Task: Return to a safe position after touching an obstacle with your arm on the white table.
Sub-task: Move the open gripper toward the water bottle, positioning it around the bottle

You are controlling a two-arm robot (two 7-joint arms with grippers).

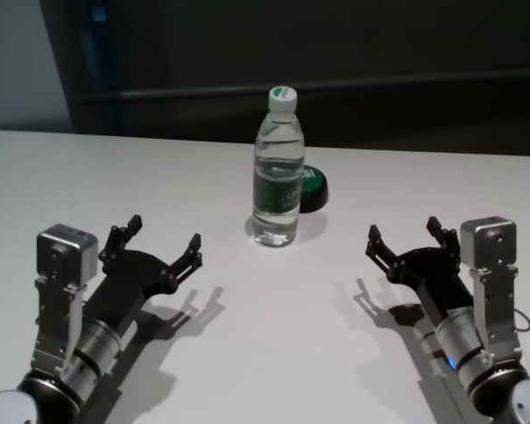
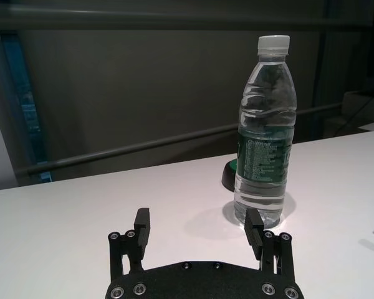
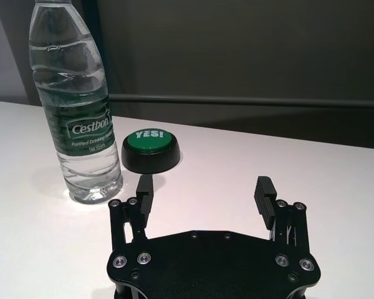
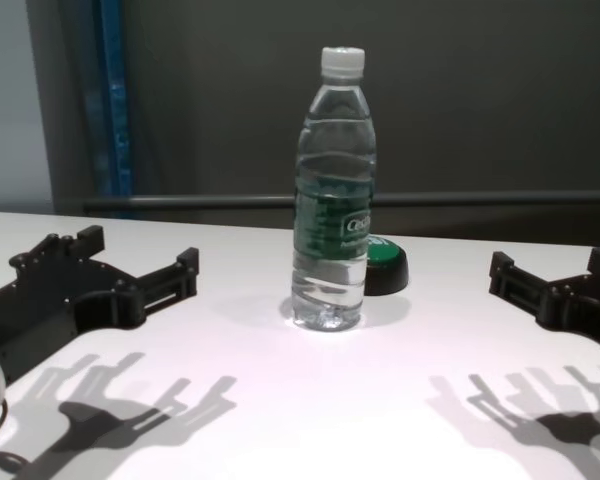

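Our left gripper (image 1: 163,244) hangs just above the white table (image 1: 265,353) on the near left side, its fingers (image 2: 142,225) spread wide with nothing between them. In the left wrist view we look past those parted fingers across bare tabletop toward the water bottle (image 2: 265,131), which stands ahead and off to one side, apart from the gripper. Our right gripper (image 1: 405,236) mirrors this on the near right side, also released, its two fingers (image 3: 263,194) held wide apart and empty, hovering low over the table and casting a shadow beneath it.

Moving outward from both grippers, we find the water bottle upright near the middle of the table, farther from us than either gripper and roughly between them. It is clear plastic, filled with water nearly to the neck, topped by a white screw cap (image 1: 283,95) and wrapped in a dark green label (image 3: 87,128) with white lettering. Neither arm touches it; open tabletop separates it from each gripper.

Just behind the bottle, on its right side, sits a low round green button (image 3: 151,149) on a black base, marked "YES!" on top. It stands very close to the bottle; whether they touch we cannot tell. Beyond the table's far edge runs a dark wall with a horizontal rail (image 4: 380,200).
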